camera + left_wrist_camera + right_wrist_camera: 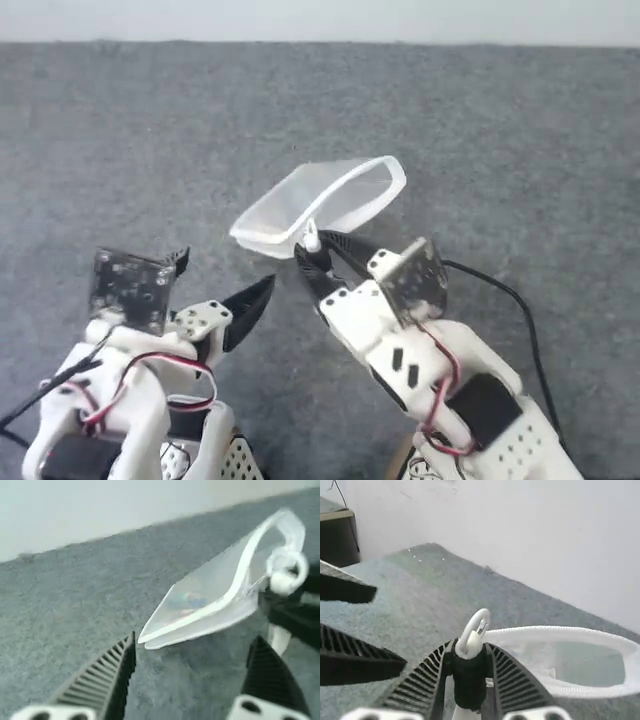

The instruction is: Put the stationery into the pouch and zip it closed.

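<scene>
A clear plastic pouch [335,198] with a white zipper rim hangs above the grey carpet, its mouth gaping wide. My right gripper [318,258] is at the pouch's near corner, shut on the zipper pull [472,632], whose white ring sticks up between the black fingers. The pouch [580,660] opens out beyond that grip. My left gripper [215,285] is open, just short of the pouch's left end and apart from it. In the left wrist view the pouch [210,600] lies ahead of the spread fingers [117,667]. A faint coloured shape [187,600] shows through its wall.
Grey carpet [500,130] spreads below the pouch up to a pale wall at the back. A black cable [525,310] trails beside the right arm. The left arm's fingers [350,587] show close by in the right wrist view.
</scene>
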Available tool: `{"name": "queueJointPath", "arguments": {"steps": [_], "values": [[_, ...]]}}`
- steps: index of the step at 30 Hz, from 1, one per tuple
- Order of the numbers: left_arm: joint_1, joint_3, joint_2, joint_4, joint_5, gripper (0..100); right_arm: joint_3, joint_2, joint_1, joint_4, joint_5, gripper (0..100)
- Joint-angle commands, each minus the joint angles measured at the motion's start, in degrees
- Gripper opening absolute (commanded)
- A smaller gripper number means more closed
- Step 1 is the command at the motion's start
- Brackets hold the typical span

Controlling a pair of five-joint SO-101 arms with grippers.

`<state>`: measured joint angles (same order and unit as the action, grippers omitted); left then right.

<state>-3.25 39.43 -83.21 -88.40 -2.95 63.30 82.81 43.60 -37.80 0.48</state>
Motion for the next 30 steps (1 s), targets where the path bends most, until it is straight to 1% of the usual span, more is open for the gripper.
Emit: {"name": "queueJointPath", "arguments": {"steps": [1, 5, 10, 18, 23, 30], "values": [[-1.7, 1.3, -0.4, 2.1, -2.8, 34, -0.2, 5.0, -0.5, -0.9, 0.2, 0.6], [-2.2, 1.3, -0.4, 2.6, -2.7, 34, 0.1, 5.6, -0.3, -1.1, 1.7, 0.6], [-6.2, 1.3, -0.5, 2.5, -2.5, 33, 0.1, 5.6, -0.2, -1.2, 1.8, 0.6], [-9.2, 2.5, -0.5, 3.2, -2.5, 33, 0.1, 5.6, -0.2, -1.2, 1.8, 0.6], [-9.2, 5.8, -0.5, 6.7, -2.5, 33, 0.0, 5.8, -0.1, -2.4, 1.9, 0.6], [-9.4, 5.9, -0.5, 7.0, -2.7, 33, -0.3, 5.7, -0.1, -2.7, 1.8, 0.6]]}}
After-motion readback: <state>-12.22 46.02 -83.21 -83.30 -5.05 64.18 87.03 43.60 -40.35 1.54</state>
